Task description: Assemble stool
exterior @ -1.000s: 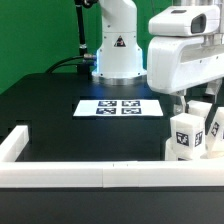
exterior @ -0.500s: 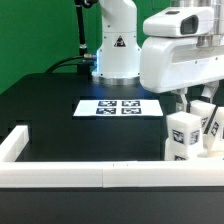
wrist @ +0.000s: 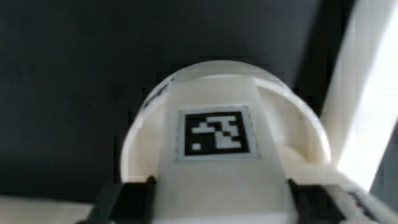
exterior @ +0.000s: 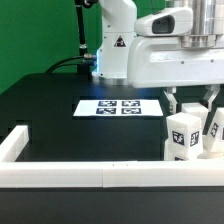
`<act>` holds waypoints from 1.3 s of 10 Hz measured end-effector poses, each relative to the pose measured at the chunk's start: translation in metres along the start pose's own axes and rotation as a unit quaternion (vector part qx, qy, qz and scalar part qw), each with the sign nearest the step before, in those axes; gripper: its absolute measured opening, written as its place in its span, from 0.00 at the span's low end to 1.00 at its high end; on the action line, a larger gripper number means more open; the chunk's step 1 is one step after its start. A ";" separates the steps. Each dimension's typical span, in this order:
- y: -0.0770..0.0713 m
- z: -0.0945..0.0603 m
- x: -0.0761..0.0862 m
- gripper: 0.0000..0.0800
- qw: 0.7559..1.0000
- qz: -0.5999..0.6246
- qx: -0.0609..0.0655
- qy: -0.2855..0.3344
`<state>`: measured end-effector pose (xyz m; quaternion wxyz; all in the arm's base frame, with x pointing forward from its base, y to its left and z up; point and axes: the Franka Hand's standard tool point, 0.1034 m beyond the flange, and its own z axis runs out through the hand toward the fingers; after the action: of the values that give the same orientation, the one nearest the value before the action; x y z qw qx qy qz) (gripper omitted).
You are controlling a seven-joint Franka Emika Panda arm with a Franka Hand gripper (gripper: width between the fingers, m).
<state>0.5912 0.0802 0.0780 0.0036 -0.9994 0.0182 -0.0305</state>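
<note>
The gripper [exterior: 188, 100] hung low at about three o'clock in the exterior view, its two dark fingers [exterior: 171, 100] reaching down behind a group of white tagged legs [exterior: 182, 138]. The legs stood upright just inside the border rail [exterior: 70, 176], at about four o'clock of the marker board [exterior: 118, 107]. In the wrist view, one straight-sided white stool part [wrist: 228, 125], a leg by its look, lay squarely between the fingers [wrist: 125, 205], its square tag facing the camera. The jaws were drawn in narrow against its sides, clamping it. The black table [exterior: 40, 110] lay beneath.
</note>
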 end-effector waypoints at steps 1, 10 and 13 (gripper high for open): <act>0.002 0.000 0.000 0.42 0.997 0.080 0.002 0.000; -0.012 0.001 -0.005 0.42 0.871 0.489 0.031 -0.023; -0.023 -0.001 -0.003 0.42 0.705 0.706 0.054 -0.040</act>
<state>0.5889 0.1036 0.0786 0.0787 -0.6928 0.7165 0.0201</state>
